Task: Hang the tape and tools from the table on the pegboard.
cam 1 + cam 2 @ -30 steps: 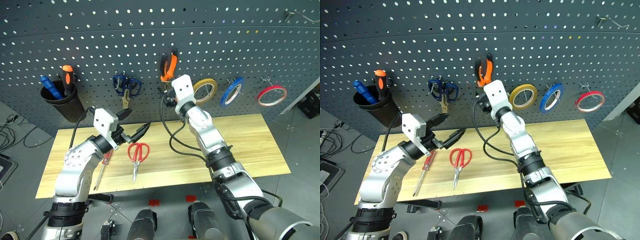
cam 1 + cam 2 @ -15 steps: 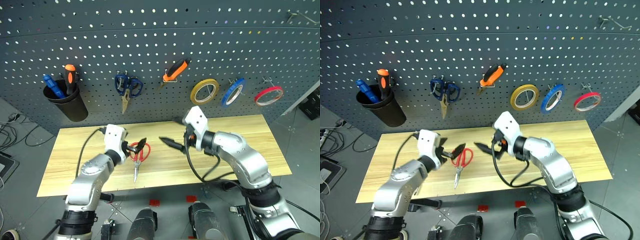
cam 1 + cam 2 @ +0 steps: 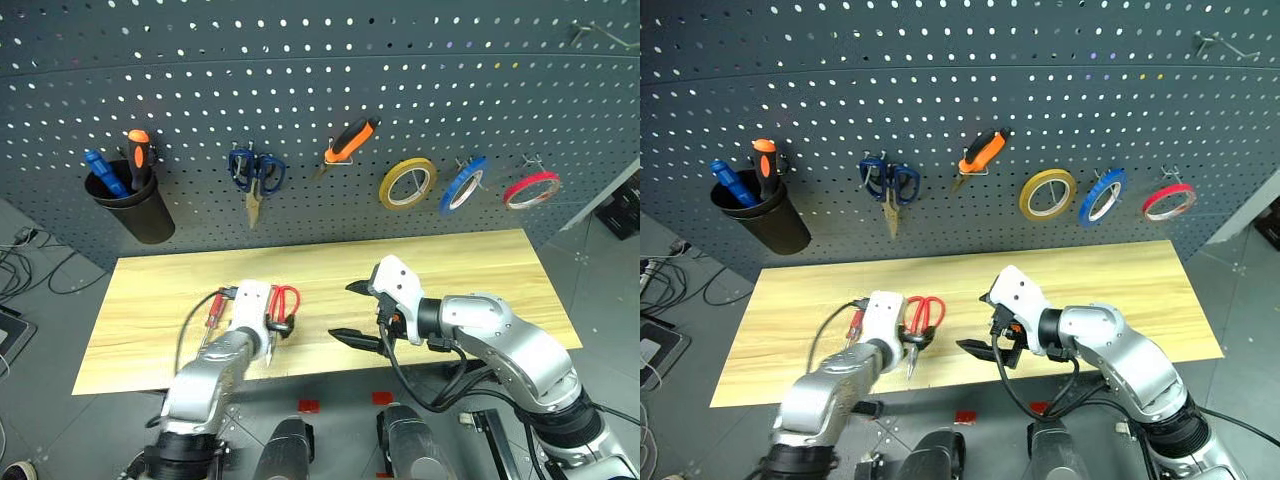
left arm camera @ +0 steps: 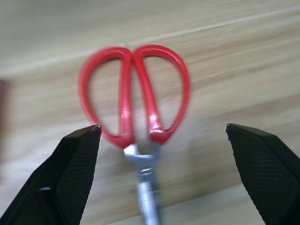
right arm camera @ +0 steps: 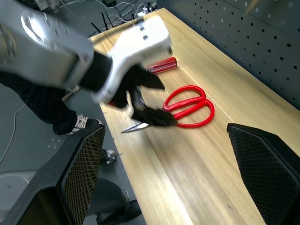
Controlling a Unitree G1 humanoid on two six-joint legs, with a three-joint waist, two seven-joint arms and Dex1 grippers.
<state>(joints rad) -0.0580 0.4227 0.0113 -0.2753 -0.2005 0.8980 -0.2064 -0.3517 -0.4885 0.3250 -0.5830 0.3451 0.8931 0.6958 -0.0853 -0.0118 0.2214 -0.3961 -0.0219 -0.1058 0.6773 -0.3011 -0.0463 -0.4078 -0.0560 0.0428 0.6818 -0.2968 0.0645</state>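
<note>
Bare table (image 3: 480,270) right of the red scissors (image 4: 136,108); red screwdriver (image 3: 212,310) close on their left.

We see a workshop or robotics lab: a dark grey pegboard (image 3: 300,90) hung with pliers (image 3: 350,140), blue scissors (image 3: 255,172) and tape rolls (image 3: 407,183), a black tool cup (image 3: 135,210), a plank-topped table (image 3: 480,265), and loose cables (image 3: 25,265) on grey floor.

Tabletop (image 3: 480,265): pale matt wood planks. Scissors (image 4: 136,110): glossy red plastic handles, bare metal blades. Pegboard (image 3: 300,90): matt dark grey. Left hand (image 4: 161,178) fingers (image 4: 70,178): black, textured pads.
</note>
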